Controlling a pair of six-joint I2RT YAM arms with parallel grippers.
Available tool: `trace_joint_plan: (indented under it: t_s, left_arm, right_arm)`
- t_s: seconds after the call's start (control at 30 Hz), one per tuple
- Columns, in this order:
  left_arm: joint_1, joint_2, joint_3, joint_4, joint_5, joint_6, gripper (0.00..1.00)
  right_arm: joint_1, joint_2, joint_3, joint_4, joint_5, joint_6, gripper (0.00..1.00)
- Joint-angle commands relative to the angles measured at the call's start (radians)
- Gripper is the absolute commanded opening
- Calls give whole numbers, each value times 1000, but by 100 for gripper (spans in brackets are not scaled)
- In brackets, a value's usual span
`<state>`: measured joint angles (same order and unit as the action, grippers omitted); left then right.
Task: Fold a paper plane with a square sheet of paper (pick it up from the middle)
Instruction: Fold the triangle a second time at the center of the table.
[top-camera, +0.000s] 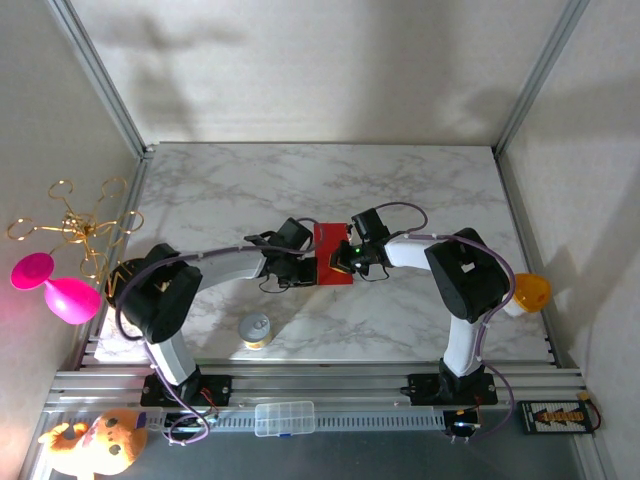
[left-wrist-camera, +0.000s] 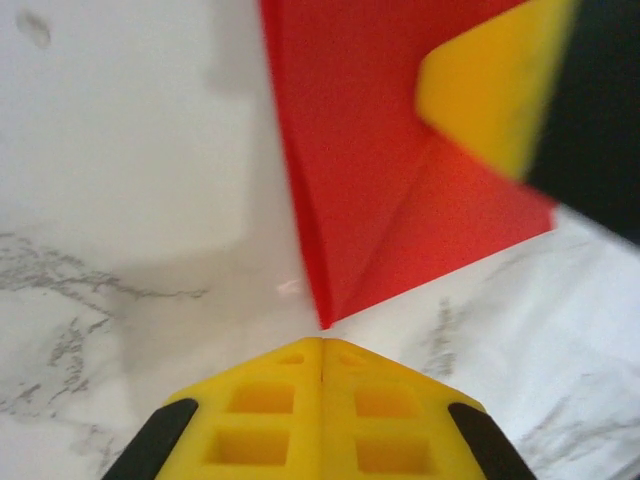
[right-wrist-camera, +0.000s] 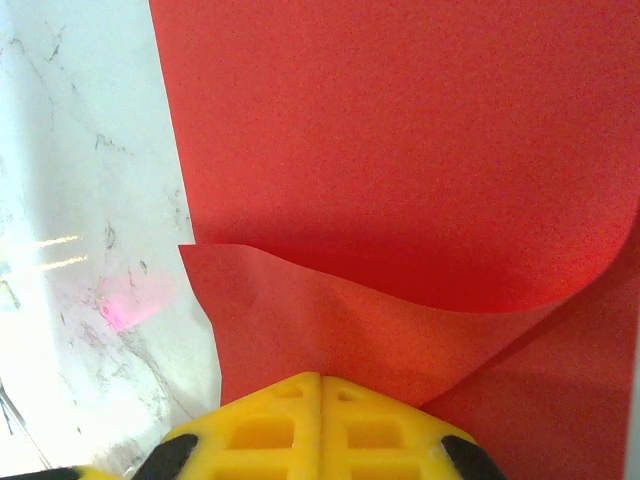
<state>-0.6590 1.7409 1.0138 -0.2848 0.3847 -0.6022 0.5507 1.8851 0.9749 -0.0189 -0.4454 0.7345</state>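
The square sheet of paper (top-camera: 327, 239) lies bright red on the marble table's middle, partly folded, with a diagonal crease showing in the left wrist view (left-wrist-camera: 370, 180). My right gripper (top-camera: 345, 260) is over its right side. Its yellow jaws (right-wrist-camera: 321, 376) are shut on a flap of the sheet (right-wrist-camera: 400, 150), which curls up off the flat part. My left gripper (top-camera: 300, 264) sits at the sheet's left edge. It is shut (left-wrist-camera: 322, 342) with nothing between its tips, and the paper's near corner lies just ahead of them. A right fingertip (left-wrist-camera: 490, 80) shows there at the upper right.
A small metal can (top-camera: 256, 330) stands near the front edge, left of centre. A pink balloon-like toy (top-camera: 55, 285) and a gold wire stand (top-camera: 75, 225) sit off the table's left side. An orange object (top-camera: 530, 292) is at the right edge. Aluminium posts frame the back corners.
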Motion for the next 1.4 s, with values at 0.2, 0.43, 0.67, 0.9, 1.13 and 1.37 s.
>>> trace_joint_plan:
  t_s: [0.2, 0.43, 0.67, 0.9, 1.13, 1.37]
  left_arm:
    - [6, 36, 17, 201, 23, -188, 4]
    - [4, 85, -9, 196, 39, -203, 1]
    - [4, 104, -45, 152, 11, -185, 0]
    - [4, 111, -55, 146, -7, -180, 0]
    - [4, 115, -57, 150, -9, -180, 0]
    - [4, 111, -60, 151, -9, -180, 0]
  right_arm:
    - [-3, 60, -22, -88, 125, 23, 0]
    - [-3, 53, -13, -84, 115, 27, 0]
    - [-4, 10, -3, -44, 75, 24, 1]
    - [-5, -52, 10, 0, 15, 8, 8]
    - [26, -38, 3, 5, -17, 6, 8]
    - [41, 12, 17, 7, -58, -3, 8]
